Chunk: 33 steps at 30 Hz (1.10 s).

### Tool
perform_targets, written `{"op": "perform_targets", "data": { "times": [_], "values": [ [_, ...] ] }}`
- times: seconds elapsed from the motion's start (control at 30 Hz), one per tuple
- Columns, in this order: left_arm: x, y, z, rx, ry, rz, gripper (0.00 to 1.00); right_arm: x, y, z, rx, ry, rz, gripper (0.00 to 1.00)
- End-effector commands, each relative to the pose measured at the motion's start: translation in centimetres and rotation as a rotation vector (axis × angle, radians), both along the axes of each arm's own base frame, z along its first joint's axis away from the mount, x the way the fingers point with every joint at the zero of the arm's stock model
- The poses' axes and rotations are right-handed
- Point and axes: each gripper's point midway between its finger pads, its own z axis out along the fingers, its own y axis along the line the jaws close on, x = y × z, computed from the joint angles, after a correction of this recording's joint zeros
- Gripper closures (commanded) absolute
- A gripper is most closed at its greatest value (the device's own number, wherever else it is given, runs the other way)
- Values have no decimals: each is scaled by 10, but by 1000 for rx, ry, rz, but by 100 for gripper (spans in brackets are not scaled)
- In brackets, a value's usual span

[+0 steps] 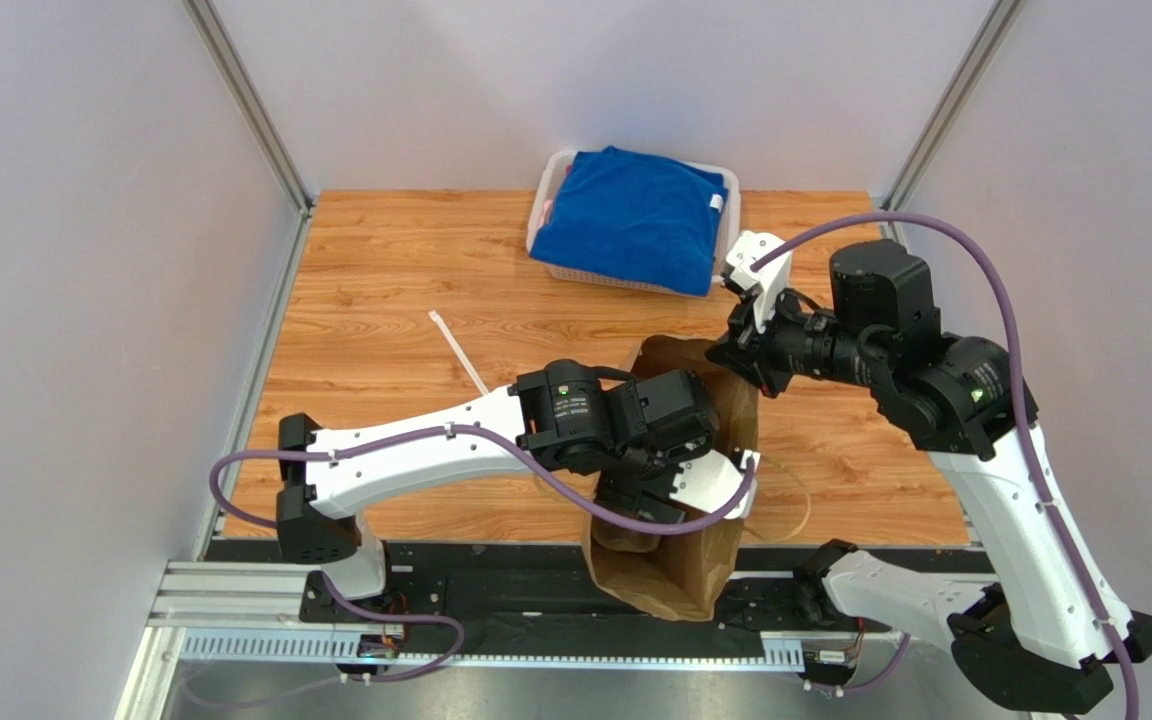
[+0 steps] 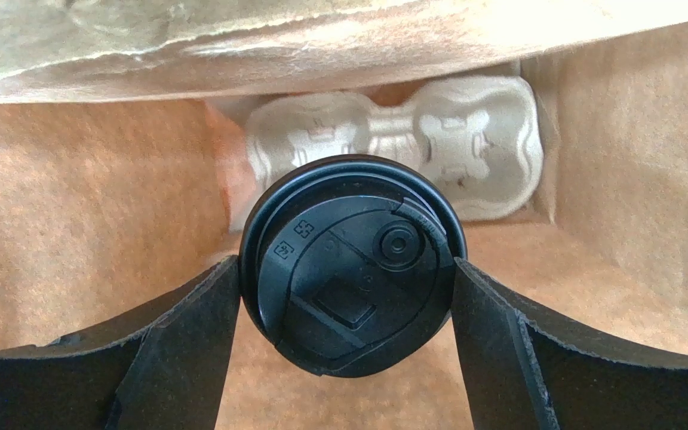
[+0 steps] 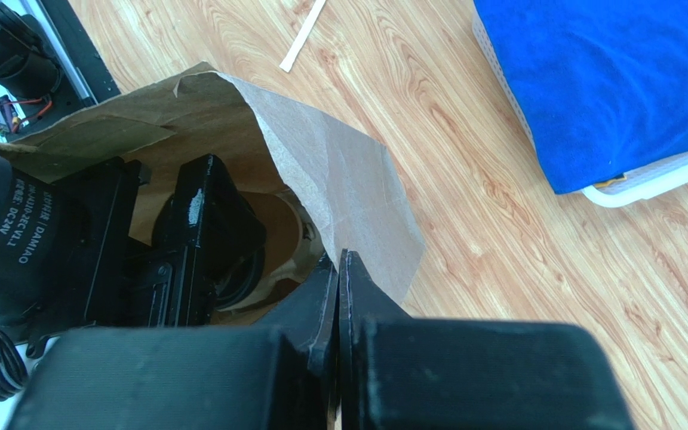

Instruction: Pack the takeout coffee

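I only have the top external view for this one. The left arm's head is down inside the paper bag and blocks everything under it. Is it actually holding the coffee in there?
Observer: Yes. The left wrist view shows the left claw shut on the takeout coffee, pressing against opposite sides of its top.
Reviewer: Is anything else inside the bag?
Observer: A grey pulp cup carrier shows past the coffee, deeper in the paper bag. I cannot tell whether the cup touches it.
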Motion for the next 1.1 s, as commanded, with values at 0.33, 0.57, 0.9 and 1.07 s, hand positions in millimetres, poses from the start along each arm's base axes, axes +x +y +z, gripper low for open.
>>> {"op": "perform_targets", "data": {
  "times": [0.33,0.57,0.9,1.07],
  "values": [
    [18,-4,2,-151,-36,52,55,2,16,18,86,-33,43,100],
    [29,-4,-10,-152,-61,62,55,-1,20,17,96,-18,66,100],
    [35,-3,-1,-205,-94,78,56,-5,23,14,98,-52,118,100],
    [32,5,11,-246,-97,84,56,-6,20,15,85,-93,130,100]
  ]
}}
